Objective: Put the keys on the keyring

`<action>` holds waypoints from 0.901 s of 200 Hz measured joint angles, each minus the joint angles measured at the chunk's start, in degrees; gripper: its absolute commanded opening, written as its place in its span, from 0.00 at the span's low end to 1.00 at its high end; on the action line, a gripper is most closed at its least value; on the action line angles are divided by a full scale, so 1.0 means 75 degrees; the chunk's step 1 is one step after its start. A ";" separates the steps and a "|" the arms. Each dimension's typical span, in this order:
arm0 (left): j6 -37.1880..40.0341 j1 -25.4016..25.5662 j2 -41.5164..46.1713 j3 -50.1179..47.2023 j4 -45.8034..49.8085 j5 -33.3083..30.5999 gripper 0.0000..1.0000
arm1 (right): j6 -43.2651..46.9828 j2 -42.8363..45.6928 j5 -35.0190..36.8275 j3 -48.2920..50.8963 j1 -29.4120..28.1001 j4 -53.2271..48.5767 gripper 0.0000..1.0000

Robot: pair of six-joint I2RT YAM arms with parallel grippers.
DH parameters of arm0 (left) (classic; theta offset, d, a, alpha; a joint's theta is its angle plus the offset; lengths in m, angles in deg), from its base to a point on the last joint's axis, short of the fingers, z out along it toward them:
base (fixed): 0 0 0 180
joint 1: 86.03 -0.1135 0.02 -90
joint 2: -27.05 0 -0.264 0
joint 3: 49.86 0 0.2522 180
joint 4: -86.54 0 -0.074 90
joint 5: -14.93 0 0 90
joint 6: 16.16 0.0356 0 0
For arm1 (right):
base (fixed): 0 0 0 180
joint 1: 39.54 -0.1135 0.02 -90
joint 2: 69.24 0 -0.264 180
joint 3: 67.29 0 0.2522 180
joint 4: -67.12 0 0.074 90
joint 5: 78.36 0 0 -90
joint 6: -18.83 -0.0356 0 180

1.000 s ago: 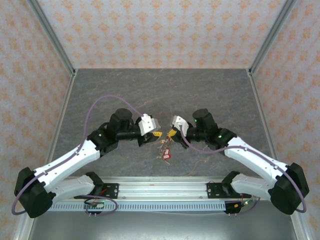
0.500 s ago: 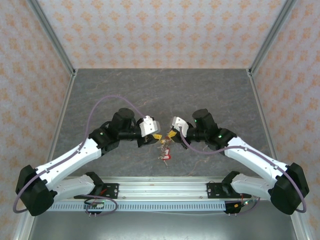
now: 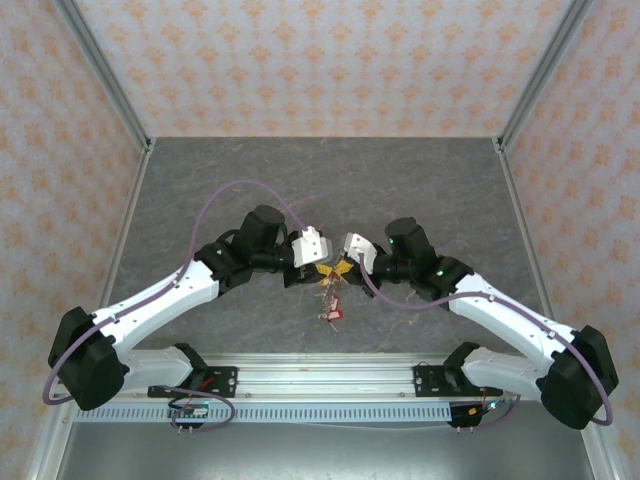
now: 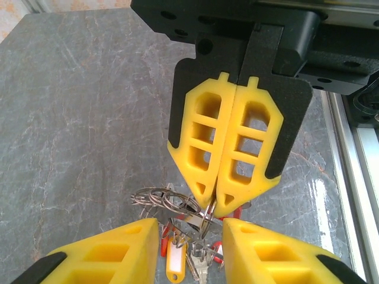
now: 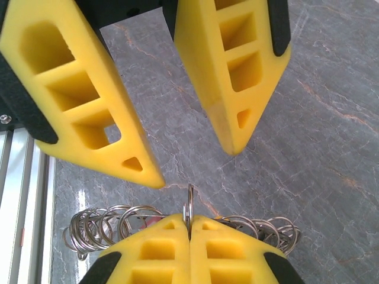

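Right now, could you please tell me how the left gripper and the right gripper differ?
The left gripper has its fingers apart and grips nothing; the right gripper has its fingers pressed together on a thin metal ring. The keys hang from the right gripper's hold, while the left gripper only faces them. Both have yellow fingers.

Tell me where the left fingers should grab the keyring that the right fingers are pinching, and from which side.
Take the bare arc of the keyring sticking out past the tips of the shut right fingers. Probably come head-on from opposite, open left fingers one on each flat face: the ring stands edge-on in their gap, and the keys hang clear below.
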 measured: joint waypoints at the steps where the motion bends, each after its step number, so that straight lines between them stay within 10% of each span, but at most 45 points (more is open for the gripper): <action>1: 0.0000 0.0000 0.0000 0.0000 0.0000 0.0000 0.33 | 0.0000 0.0000 0.0000 0.0000 0.0000 0.0000 0.00; 180: -0.0029 0.0000 0.0198 0.0000 0.0140 -0.0096 0.33 | -0.0023 0.0219 -0.0029 0.0012 0.0000 0.0160 0.00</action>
